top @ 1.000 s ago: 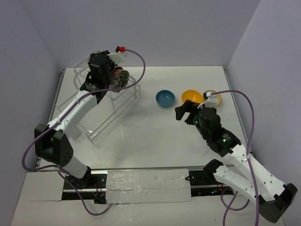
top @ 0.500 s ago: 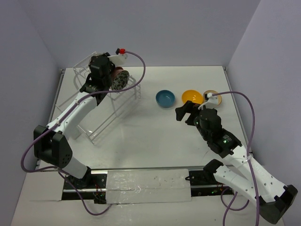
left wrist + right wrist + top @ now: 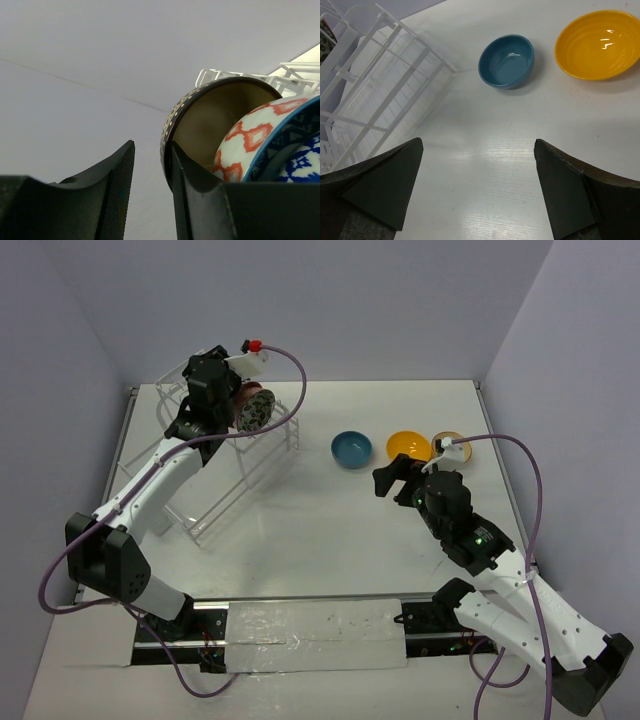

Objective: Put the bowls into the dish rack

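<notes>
The left fingers (image 3: pixel 107 195) are up at the top tier of the tall white wire dish rack (image 3: pixel 300 67). A narrow slit parts them, bare wall shows through it, and nothing is clamped between them. Just beside the right-hand one stands the dark brown bowl with a dotted rim and gold inside (image 3: pixel 215 120), set on edge. Nested against it are a white bowl with salmon diamonds (image 3: pixel 250 140) and a blue patterned bowl (image 3: pixel 300 165), so at least three bowls are in the rack. From above, a speckled bowl face (image 3: pixel 255 412) shows in that same row. It may be the grey patterned one, but the view is too small to be sure.

The right fingers (image 3: pixel 375 180) are spread wide and empty, hovering well above the white bench (image 3: pixel 330 540). Ahead of them sit the small teal bowl (image 3: pixel 506 60) and the orange-yellow ribbed bowl (image 3: pixel 600 45). Both are upright, apart from each other and well apart from the rack. A tan bowl (image 3: pixel 466 453) lies just beyond the orange-yellow one, half covered by the right wrist. Those three are left to load, so I'd judge the job a little over half done.

The left arm hides how the racked bowls sit in their slots, and the wrist view cuts off their lower halves. No grey cutlery cup shows in any view.
</notes>
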Action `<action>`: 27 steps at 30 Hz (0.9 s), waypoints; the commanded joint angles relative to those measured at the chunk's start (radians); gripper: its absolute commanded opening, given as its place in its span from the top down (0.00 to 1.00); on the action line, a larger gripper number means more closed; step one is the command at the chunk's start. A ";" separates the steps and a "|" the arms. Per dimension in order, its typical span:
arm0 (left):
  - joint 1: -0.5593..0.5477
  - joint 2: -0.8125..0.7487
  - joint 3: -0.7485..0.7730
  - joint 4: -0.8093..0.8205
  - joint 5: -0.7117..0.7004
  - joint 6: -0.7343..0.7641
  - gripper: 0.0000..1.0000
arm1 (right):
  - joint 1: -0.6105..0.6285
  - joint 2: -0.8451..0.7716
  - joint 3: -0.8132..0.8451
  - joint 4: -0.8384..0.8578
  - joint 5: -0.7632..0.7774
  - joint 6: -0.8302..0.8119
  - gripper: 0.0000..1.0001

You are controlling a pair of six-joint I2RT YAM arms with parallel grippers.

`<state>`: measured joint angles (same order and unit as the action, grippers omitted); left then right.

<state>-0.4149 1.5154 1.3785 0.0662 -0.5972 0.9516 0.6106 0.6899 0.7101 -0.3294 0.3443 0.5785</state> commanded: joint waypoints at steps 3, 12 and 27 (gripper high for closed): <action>-0.004 -0.069 0.039 0.034 0.029 -0.039 0.60 | -0.005 -0.020 -0.008 0.024 -0.001 0.000 0.00; -0.005 -0.070 0.022 0.017 0.068 -0.066 0.72 | -0.005 -0.026 -0.011 0.024 0.001 0.000 0.00; -0.009 -0.064 0.051 -0.101 0.171 -0.226 0.78 | -0.005 -0.032 -0.014 0.021 0.007 0.001 0.00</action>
<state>-0.4168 1.4860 1.3849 -0.0063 -0.4778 0.7925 0.6106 0.6704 0.6994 -0.3298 0.3397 0.5789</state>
